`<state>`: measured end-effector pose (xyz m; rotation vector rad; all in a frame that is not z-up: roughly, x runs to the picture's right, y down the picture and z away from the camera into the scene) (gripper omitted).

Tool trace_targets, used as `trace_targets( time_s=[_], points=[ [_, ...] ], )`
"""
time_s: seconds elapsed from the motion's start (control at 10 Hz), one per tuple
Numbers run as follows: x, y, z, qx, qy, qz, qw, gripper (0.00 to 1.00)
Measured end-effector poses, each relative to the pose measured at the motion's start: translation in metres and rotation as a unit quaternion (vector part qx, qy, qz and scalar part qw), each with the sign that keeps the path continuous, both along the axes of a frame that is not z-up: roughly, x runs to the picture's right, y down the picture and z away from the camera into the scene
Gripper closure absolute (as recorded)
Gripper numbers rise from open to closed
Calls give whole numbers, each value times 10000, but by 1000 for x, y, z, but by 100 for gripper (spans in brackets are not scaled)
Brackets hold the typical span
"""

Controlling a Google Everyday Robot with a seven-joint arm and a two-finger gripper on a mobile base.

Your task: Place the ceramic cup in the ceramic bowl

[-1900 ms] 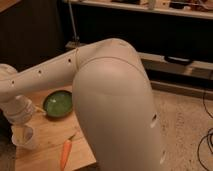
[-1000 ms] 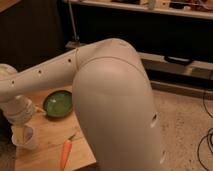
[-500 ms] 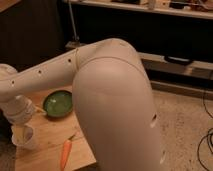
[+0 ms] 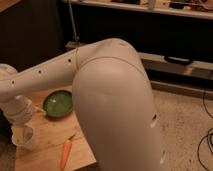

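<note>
The white ceramic cup (image 4: 25,138) stands upright near the left edge of the wooden table (image 4: 50,135). The green ceramic bowl (image 4: 57,103) sits on the table behind and to the right of the cup, empty. My gripper (image 4: 22,126) hangs from the white wrist at the far left, directly over the cup and well above its rim. My large white arm (image 4: 117,105) fills the middle of the view and hides the right part of the table.
An orange carrot (image 4: 65,153) lies on the table in front of the bowl, right of the cup. Dark shelving (image 4: 150,30) stands behind. Cables (image 4: 205,145) lie on the speckled floor at right.
</note>
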<state>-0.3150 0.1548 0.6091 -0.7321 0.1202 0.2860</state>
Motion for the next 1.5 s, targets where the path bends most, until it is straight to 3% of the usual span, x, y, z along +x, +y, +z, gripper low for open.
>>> trace_targets(
  time_s=[0.1,0.3,0.5,0.7,1.1,1.3,1.5],
  points=[
    [0,-2,0,65,-34,-2,10000,20],
    [11,-18,-1,555,-259,-79,9981,20],
    [40,-51,3,1129,-504,-107,9923,20],
    [69,-83,14,1390,-551,-66,9887,20],
    [66,-83,16,1356,-566,-58,9891,20],
    [47,-76,20,1214,-584,357,9902,20],
    [5,-68,28,999,-641,864,9892,20]
  ],
)
